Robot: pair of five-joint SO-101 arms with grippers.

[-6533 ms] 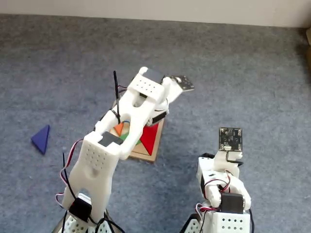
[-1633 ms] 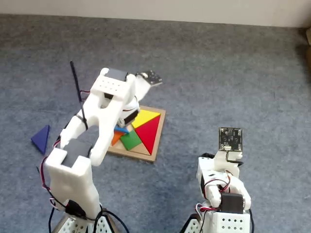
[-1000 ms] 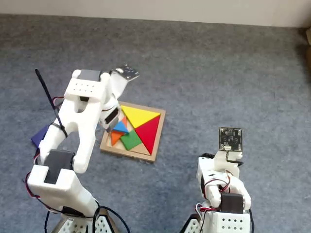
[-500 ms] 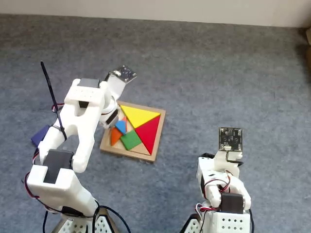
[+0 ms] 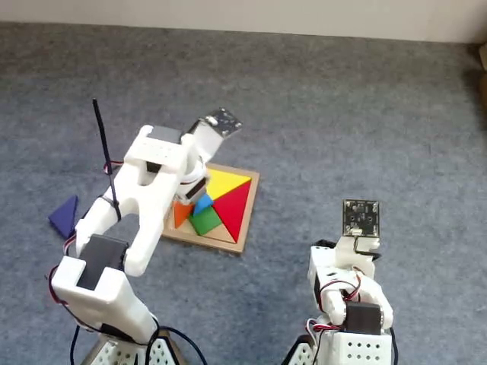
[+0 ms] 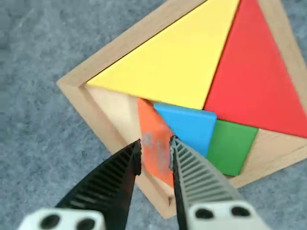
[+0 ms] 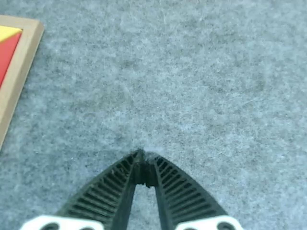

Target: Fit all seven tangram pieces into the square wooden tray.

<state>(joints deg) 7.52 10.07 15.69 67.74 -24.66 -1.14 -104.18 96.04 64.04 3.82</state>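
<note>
Grey carpet (image 5: 365, 99) up to pale wall (image 5: 304, 15); left gripper (image 6: 155, 149) narrowly apart over orange piece (image 6: 149, 120), right gripper (image 7: 144, 165) closed.

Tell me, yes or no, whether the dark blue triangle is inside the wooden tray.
No: the dark blue triangle lies on the carpet, well apart from the wooden tray.

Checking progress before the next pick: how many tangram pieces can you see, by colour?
Yellow triangle: 1
Red triangle: 1
Light blue piece: 1
Green piece: 1
Orange piece: 1
Dark blue triangle, on the carpet: 1
Total: 6 visible
</note>
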